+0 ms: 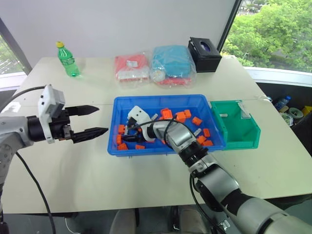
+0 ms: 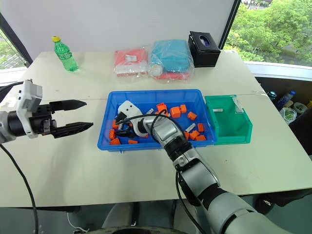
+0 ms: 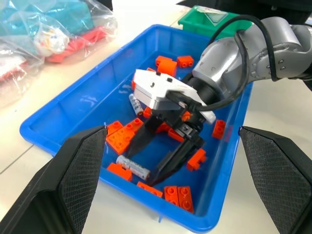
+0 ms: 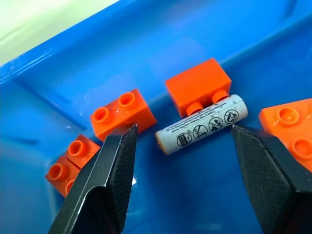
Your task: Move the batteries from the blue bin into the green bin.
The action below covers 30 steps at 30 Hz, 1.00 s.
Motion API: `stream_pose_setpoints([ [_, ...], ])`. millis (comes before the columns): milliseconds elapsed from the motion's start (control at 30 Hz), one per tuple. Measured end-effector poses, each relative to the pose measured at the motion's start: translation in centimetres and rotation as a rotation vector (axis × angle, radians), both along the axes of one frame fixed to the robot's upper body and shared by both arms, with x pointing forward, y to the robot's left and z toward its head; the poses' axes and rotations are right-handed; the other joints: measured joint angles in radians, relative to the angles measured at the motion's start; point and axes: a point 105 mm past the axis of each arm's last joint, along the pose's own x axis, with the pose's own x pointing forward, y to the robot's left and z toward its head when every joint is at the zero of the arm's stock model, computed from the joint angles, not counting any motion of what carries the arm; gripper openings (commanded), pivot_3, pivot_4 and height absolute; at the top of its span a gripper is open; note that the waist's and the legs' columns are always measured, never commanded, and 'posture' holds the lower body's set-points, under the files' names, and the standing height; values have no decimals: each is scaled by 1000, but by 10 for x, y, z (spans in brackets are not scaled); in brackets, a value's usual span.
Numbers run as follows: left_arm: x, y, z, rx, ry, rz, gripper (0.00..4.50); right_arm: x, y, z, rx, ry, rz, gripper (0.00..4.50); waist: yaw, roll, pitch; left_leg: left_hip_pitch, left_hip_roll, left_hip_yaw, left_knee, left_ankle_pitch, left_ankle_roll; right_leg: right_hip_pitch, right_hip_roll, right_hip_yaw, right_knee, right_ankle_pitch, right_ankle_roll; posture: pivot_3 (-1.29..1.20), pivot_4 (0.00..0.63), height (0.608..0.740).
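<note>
Right gripper (image 4: pixel 178 180) partly open, empty, straddling grey battery (image 4: pixel 202 125) lying on floor of blue bin (image 1: pixel 146 103) among orange blocks (image 4: pixel 123 113). Left gripper (image 1: pixel 92 120) parted, empty, beside bin. One battery (image 1: pixel 223 115) already in green bin (image 1: pixel 248 136); more remain.

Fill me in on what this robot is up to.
The right end effector is down in the blue bin, open around a battery lying among orange blocks, not yet gripping it. The left end effector hovers open beside the bin. One battery lies in the green bin.
</note>
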Motion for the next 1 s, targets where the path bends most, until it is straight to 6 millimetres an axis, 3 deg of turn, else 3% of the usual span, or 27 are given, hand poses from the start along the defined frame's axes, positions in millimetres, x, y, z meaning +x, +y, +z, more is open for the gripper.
stream_pose_setpoints([
  [500, 5, 1, 3, 3, -23, -1, 4500, 10, 6, -3, 20, -8, -71, 3121, -4, 0, 0, 1, 1, 0, -1, 0, 0, 0, 1, 0, 0, -1, -1, 0, 150, 723],
  [600, 6, 2, 4, 5, -24, 2, 4500, 11, 5, -3, 12, -17, -71, 2273, -3, 0, 0, 1, 1, 0, -1, 0, 0, 0, 1, 0, 0, -1, -1, 0, 150, 723],
  [733, 6, 2, 4, 3, -22, 2, 4500, 11, 2, -4, -3, -24, -65, 153, -1, 0, 0, 1, 1, 0, -1, 0, 0, 0, 1, 0, 0, -1, -1, 0, 150, 723],
  [1000, 5, -1, 2, -1, -13, -17, 4500, 8, -3, -4, -19, -20, -47, 69, 0, 0, 0, 1, 1, 0, -1, 0, 0, 0, 1, 0, 0, -1, -1, 0, 150, 723],
])
